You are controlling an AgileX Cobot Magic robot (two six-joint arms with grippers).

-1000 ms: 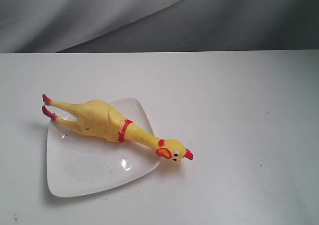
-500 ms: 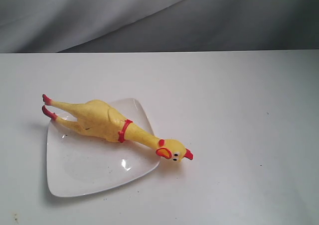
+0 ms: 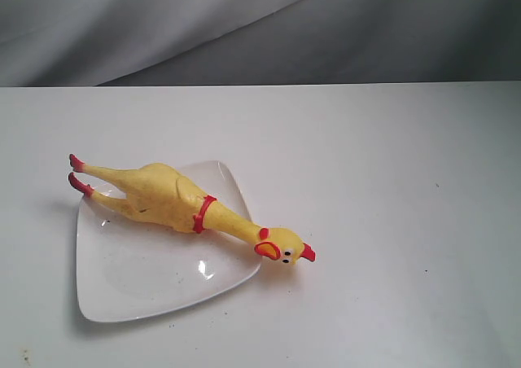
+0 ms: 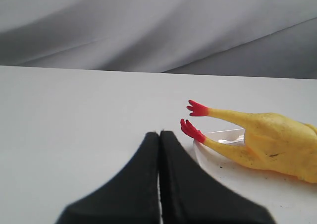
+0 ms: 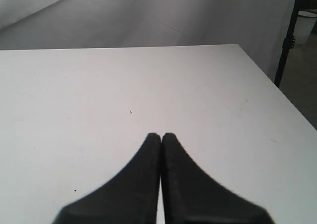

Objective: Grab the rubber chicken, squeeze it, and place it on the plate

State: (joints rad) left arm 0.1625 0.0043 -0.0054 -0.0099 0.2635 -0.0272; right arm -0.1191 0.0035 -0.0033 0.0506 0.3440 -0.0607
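The yellow rubber chicken (image 3: 175,201) lies slantwise across the white plate (image 3: 146,278), its red feet past the plate's far left corner and its head resting on the table off the right corner. In the left wrist view its legs and body (image 4: 262,142) lie over the plate's rim (image 4: 218,157). My left gripper (image 4: 159,133) is shut and empty, a short way from the red feet. My right gripper (image 5: 161,134) is shut and empty over bare table, with the chicken and plate outside its view. Neither gripper shows in the exterior view.
The white table (image 3: 374,164) runs back to a grey cloth backdrop (image 3: 260,26). In the right wrist view the table's side edge (image 5: 270,80) drops off, with a dark stand leg (image 5: 287,35) beyond it.
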